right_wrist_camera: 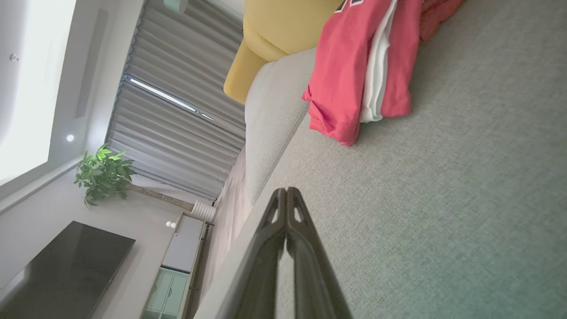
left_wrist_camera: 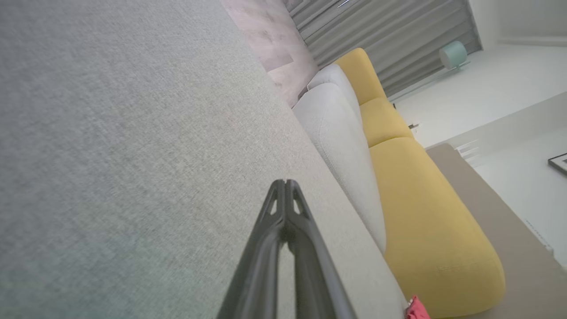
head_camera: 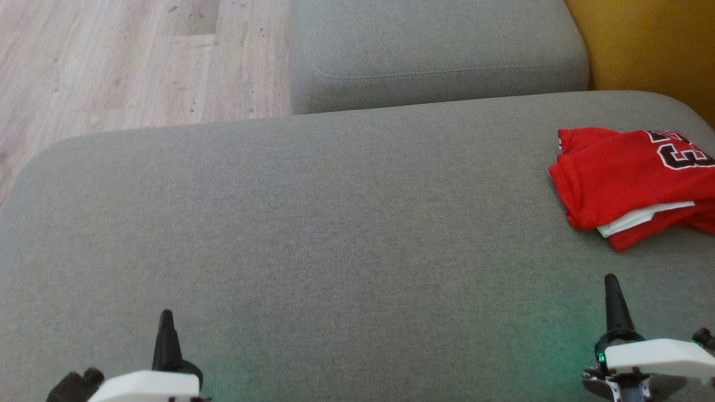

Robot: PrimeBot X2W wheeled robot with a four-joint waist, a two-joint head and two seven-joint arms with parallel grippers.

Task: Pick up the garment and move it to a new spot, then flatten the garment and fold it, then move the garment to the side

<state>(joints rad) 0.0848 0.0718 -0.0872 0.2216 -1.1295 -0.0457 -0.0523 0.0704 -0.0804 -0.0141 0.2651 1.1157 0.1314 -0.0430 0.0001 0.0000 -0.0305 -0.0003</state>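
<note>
The garment [head_camera: 631, 181] is a red jersey with black-and-white numbers and a white inner layer, lying folded at the right edge of the grey sofa seat [head_camera: 335, 223]. In the right wrist view the garment [right_wrist_camera: 350, 75] lies ahead of the fingers, apart from them. A small red corner of the garment [left_wrist_camera: 415, 310] peeks in at the bottom of the left wrist view. My left gripper [head_camera: 166, 318] is shut and holds nothing, low over the seat's near left. My right gripper [head_camera: 611, 282] is shut and holds nothing, just short of the garment.
A second grey cushion [head_camera: 435, 50] lies beyond the seat. A yellow sofa part [head_camera: 648, 39] stands at the far right. Wooden floor [head_camera: 111, 61] lies at the far left. The right wrist view takes in curtains, a plant [right_wrist_camera: 102, 173] and a dark screen [right_wrist_camera: 62, 266].
</note>
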